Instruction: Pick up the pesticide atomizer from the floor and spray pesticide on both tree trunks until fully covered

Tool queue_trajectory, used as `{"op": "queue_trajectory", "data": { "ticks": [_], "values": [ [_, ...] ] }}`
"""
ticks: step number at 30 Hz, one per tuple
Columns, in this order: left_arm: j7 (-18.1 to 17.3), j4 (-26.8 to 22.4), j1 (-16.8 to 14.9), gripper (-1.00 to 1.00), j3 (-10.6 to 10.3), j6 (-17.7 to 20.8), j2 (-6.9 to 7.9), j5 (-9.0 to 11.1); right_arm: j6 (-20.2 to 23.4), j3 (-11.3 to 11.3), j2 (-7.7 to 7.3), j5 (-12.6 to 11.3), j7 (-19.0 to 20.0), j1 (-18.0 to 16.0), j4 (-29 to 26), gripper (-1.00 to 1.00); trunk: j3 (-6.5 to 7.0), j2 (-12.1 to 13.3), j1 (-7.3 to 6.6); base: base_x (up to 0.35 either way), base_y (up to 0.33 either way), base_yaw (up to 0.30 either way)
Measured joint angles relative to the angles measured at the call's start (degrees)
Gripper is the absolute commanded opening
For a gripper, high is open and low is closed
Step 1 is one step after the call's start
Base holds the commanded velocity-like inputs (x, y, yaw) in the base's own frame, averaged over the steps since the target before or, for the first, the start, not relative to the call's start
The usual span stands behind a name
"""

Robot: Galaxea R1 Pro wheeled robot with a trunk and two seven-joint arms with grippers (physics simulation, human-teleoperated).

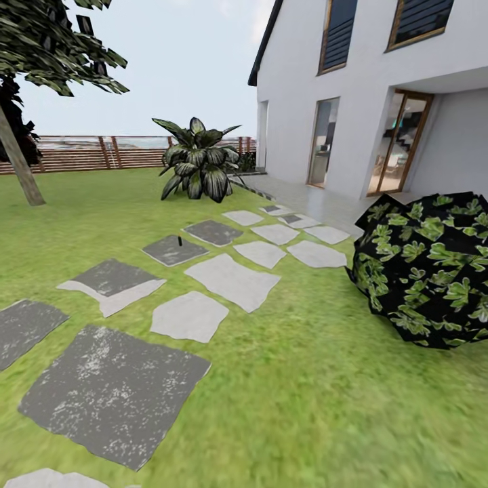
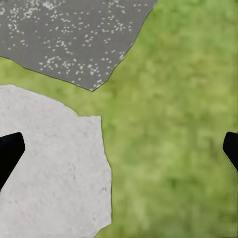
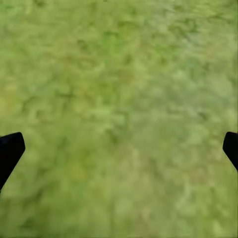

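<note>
Left hand [image 2: 119, 148]: I see its two dark fingertips [image 2: 9, 151] at opposite edges of the left wrist view, set wide apart and holding nothing. Beneath it lie a pale stone slab [image 2: 49, 168], a darker speckled slab [image 2: 74, 34], and a strip of grass between them.

Right hand [image 3: 119, 148]: its fingertips [image 3: 10, 151] are likewise spread apart and unloaded, hanging over blurred green grass [image 3: 119, 99].

Floor, head view: I look across a lawn [image 1: 325, 407] crossed by a path of stepping stones. A large dark grey slab [image 1: 112, 393] lies nearest, lighter slabs [image 1: 230, 279] run on from it toward the white house [image 1: 379, 88] at the right. On one dark slab [image 1: 175, 250] farther along the path stands a small thin dark object [image 1: 179, 240], upright, its long axis vertical; it is too small for me to tell what it is or which way it faces.

Tree [image 1: 41, 61]: at the left edge, with a pale grey-brown trunk [image 1: 20, 169] leaning slightly, its long axis running up toward jagged dark foliage. It stands well apart from the path.

Surroundings: a broad-leaved plant [image 1: 196, 163] sits near the house corner, a round dark bush [image 1: 427, 268] with green leaves at the right edge, and a brown slatted fence [image 1: 88, 153] closes the far side of the lawn.
</note>
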Motion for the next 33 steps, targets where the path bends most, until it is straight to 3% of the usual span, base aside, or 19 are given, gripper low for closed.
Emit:
{"op": "queue_trajectory", "data": {
  "ticks": [33],
  "values": [
    [0.0,0.0,0.0,1.0,0.0,0.0,0.0,0.0,0.0,0.0,0.0,0.0,0.0,0.0,0.0,1.0,0.0,0.0,0.0,0.339,-0.007,0.0]
  ]
}}
